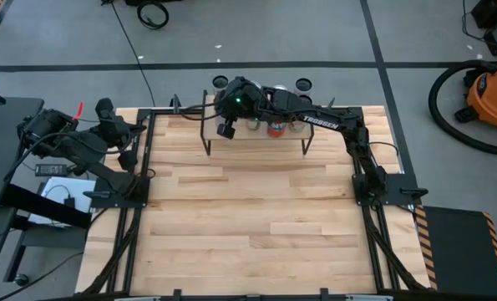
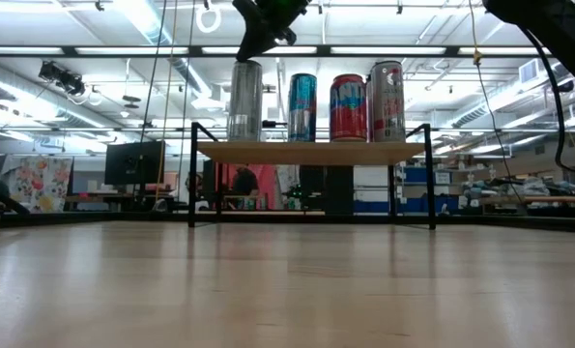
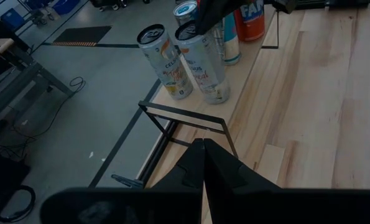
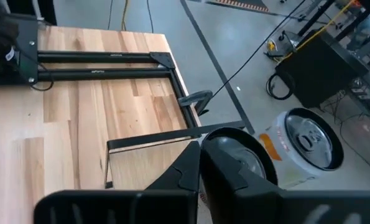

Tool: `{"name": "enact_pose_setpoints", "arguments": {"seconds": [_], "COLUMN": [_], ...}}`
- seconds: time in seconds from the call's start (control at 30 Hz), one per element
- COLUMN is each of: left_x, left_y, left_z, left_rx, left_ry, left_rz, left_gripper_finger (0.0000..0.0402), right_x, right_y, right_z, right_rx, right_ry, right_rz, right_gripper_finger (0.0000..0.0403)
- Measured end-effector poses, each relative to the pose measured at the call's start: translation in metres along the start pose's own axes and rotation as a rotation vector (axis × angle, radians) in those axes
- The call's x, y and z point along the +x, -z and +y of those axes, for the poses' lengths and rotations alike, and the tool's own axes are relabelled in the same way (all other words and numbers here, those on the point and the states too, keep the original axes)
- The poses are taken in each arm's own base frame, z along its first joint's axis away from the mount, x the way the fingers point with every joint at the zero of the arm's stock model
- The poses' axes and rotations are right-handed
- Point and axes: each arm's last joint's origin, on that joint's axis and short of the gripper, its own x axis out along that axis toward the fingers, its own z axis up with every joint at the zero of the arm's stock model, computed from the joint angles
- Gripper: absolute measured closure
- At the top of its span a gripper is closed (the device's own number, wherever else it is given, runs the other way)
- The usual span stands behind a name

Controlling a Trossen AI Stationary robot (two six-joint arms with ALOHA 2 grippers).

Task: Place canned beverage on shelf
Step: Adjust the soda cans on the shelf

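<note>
The shelf point(image 2: 311, 152) stands at the table's far middle point(image 1: 252, 136) and carries several upright cans. A silver canned beverage point(image 2: 245, 101) stands on its base at the shelf's left end. Beside it are a blue can point(image 2: 302, 106), a red can point(image 2: 348, 106) and a silver-red can point(image 2: 387, 101). My right gripper point(image 4: 200, 165) reaches over the shelf point(image 1: 225, 128), fingers nearly together at the silver can's top point(image 4: 237, 155). My left gripper point(image 3: 203, 155) is shut on nothing and waits at the table's far left corner point(image 1: 131, 132). My right gripper meets the silver can at the rim of its top point(image 4: 219, 146), slanting down from above and from the table's right. Its fingertips point(image 2: 251, 46) hide whether they pinch the rim or only rest on it. The can stands upright, its base on the shelf board.
A white-and-orange can point(image 4: 303, 143) stands close behind the silver one point(image 3: 166, 62). The shelf's black legs point(image 2: 192, 179) stand on the tabletop. Bare wooden table point(image 1: 256, 217) stretches from the shelf to the near edge. An orange vacuum point(image 1: 490, 92) stands on the floor at the right.
</note>
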Motion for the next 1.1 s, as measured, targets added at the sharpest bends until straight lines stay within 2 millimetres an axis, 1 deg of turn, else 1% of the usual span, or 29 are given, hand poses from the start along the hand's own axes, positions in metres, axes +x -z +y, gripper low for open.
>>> {"name": "enact_pose_setpoints", "arguments": {"seconds": [0.37,0.63,0.8,0.97,1.1], "left_x": [0.000,0.000,0.000,0.000,0.000], "left_y": [0.000,0.000,0.000,0.000,0.000], "left_z": [0.000,0.000,0.000,0.000,0.000], "left_rx": [0.000,0.001,0.001,-0.001,0.000], "left_ry": [0.000,0.000,0.000,0.000,0.000], "left_rz": [0.000,0.000,0.000,0.000,0.000], "left_gripper_finger": [0.0395,0.0395,0.0395,0.0395,0.0395], "right_x": [0.002,0.001,-0.002,-0.015,-0.027], "right_y": [0.001,0.001,-0.001,-0.007,-0.011], "right_z": [-0.007,-0.005,0.001,0.005,0.004], "right_rx": [0.029,0.030,0.022,0.003,-0.007], "right_ry": [0.014,-0.017,-0.011,0.019,0.094], "right_rz": [-0.001,-0.003,-0.009,-0.024,-0.030], "right_gripper_finger": [0.0359,0.0328,0.0315,0.0312,0.0312]}}
